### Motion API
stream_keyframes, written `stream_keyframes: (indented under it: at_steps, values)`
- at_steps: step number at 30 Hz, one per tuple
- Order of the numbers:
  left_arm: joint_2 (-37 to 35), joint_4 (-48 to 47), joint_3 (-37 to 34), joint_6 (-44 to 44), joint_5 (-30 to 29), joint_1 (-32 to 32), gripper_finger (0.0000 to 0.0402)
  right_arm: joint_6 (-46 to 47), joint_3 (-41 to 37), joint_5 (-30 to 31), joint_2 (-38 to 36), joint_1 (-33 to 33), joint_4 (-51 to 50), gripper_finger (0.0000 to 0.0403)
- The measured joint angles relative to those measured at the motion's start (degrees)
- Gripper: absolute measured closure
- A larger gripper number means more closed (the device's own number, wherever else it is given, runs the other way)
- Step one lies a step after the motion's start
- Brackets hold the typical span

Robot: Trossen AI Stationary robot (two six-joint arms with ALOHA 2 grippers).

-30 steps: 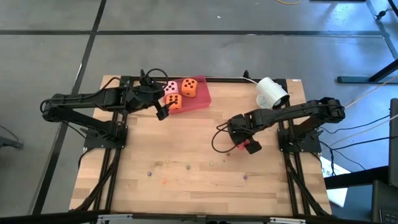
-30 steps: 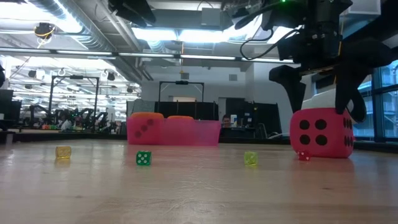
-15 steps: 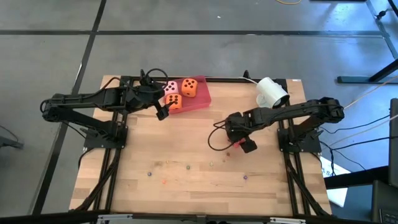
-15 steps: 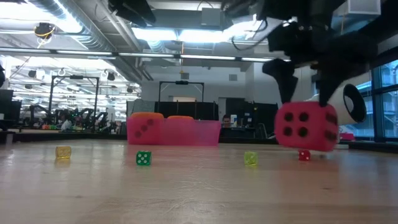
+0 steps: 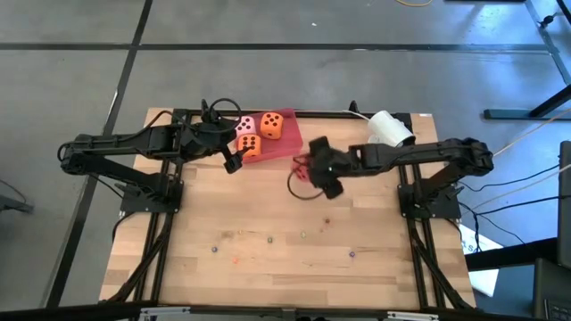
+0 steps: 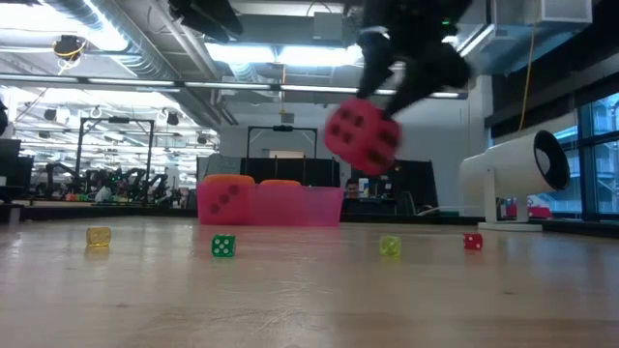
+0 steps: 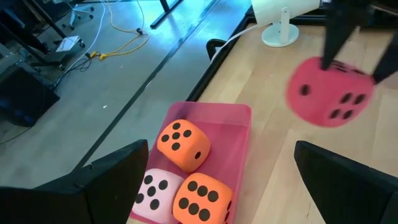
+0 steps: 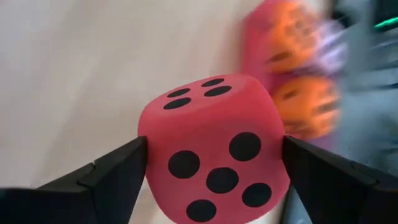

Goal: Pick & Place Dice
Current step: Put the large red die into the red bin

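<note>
A red die [image 6: 362, 136] with dark pips hangs in the air in my right gripper [image 8: 212, 144], just right of the flat red tray [image 5: 287, 143] at the table's far edge. It also shows in the left wrist view, red die [image 7: 328, 92]. In the tray [image 7: 239, 134] lie a pink die [image 7: 155, 190] and two orange dice [image 7: 183, 144] [image 7: 200, 200], resting on its floor. My left gripper [image 5: 234, 159] stands open at the tray's near left side and touches nothing. My right gripper pinches the red die [image 8: 214, 149] between its two fingers [image 8: 118, 174], one on each of two opposite side faces [image 8: 152, 134]. The fingers come from above, slanting in from the table's right. The die is lifted clear of the table and tilted.
A white cylinder on a stand [image 5: 390, 129] sits at the far right of the table [image 5: 268, 205]. Several tiny coloured dice lie toward the near edge, among them a yellow one [image 6: 98, 235], a green one [image 6: 223, 246] and a red one [image 6: 472, 242].
My right gripper has lifted the red die off the table at the right and carried it up and toward the far left, toward the tray. The die has tipped in the hold. My left arm has kept still.
</note>
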Motion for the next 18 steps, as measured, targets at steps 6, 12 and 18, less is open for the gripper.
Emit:
stream_keyframes:
  at_steps: [6,12,18]
  values:
    - [-0.01,0.00,0.00,0.00,0.00,0.00,0.0002,-8.61,0.04,-0.21,2.90,-5.43,19.42,0.0044]
    - [-0.01,-0.02,0.00,0.02,-0.02,0.00,0.0002,-5.09,2.32,-8.18,8.15,-11.89,29.63,0.0044]
    - [-0.01,-0.07,0.00,0.04,0.50,0.00,0.0002,-0.46,6.80,-12.27,15.27,-16.08,30.50,0.0045]
